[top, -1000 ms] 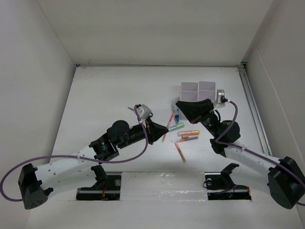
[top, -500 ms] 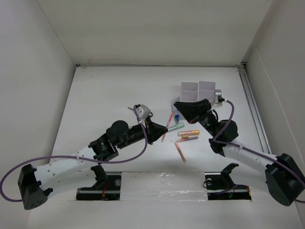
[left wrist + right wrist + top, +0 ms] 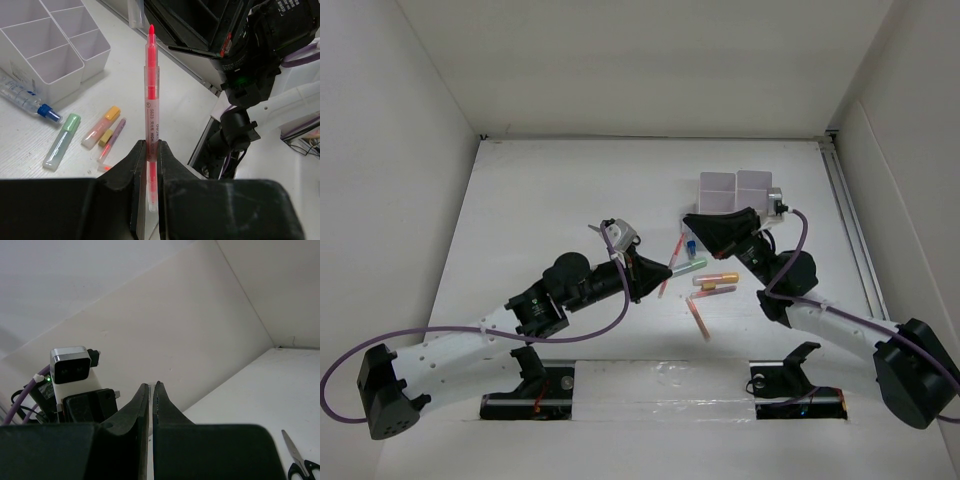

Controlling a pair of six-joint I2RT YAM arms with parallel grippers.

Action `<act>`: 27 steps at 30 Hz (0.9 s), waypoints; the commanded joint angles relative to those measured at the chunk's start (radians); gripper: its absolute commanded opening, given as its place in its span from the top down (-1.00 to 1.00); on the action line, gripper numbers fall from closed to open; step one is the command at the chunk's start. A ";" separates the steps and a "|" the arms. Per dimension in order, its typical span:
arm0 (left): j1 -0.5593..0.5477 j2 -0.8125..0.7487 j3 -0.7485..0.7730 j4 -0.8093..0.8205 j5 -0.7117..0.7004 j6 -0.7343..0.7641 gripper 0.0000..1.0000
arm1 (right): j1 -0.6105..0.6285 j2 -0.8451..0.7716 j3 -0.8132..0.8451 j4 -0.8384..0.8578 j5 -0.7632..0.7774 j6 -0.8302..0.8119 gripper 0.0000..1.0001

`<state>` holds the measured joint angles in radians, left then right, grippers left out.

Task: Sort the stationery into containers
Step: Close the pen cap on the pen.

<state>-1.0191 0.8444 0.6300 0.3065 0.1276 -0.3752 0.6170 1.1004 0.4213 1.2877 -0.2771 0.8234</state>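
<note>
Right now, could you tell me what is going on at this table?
The left gripper is clamped on a red highlighter, not yet at the white organiser. The right gripper is shut on the highlighter's clear cap near the organiser. A green marker, an orange marker and a blue-capped tube lie unsorted on the table.
</note>
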 commanded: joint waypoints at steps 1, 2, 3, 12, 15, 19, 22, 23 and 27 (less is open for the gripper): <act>0.001 -0.002 0.007 0.042 0.026 0.012 1.00 | 0.000 -0.005 0.002 0.177 -0.005 -0.001 1.00; 0.001 0.007 0.007 0.042 0.026 0.012 1.00 | 0.000 -0.005 0.002 0.177 -0.005 0.008 1.00; 0.001 0.007 0.007 0.042 0.026 0.003 1.00 | 0.000 -0.005 0.002 0.177 -0.005 0.008 1.00; 0.001 0.007 0.007 0.051 0.026 0.002 1.00 | -0.010 -0.024 0.013 0.177 -0.016 0.008 1.00; 0.001 0.007 0.007 0.051 0.026 0.002 1.00 | -0.010 -0.033 0.013 0.177 -0.016 0.008 1.00; 0.001 0.007 0.007 0.051 0.026 0.002 1.00 | -0.019 -0.042 0.013 0.159 -0.016 0.008 1.00; 0.001 0.007 0.007 0.051 0.017 0.002 1.00 | -0.019 -0.042 0.013 0.150 -0.037 0.008 1.00; 0.001 0.007 0.007 0.051 0.017 0.002 1.00 | -0.019 -0.042 0.013 0.150 -0.037 0.008 1.00; 0.001 0.007 0.007 0.051 0.017 0.002 1.00 | -0.019 -0.033 0.002 0.150 -0.037 0.008 1.00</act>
<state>-1.0191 0.8558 0.6300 0.3077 0.1314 -0.3756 0.6029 1.0737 0.4213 1.2881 -0.2958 0.8280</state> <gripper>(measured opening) 0.036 0.045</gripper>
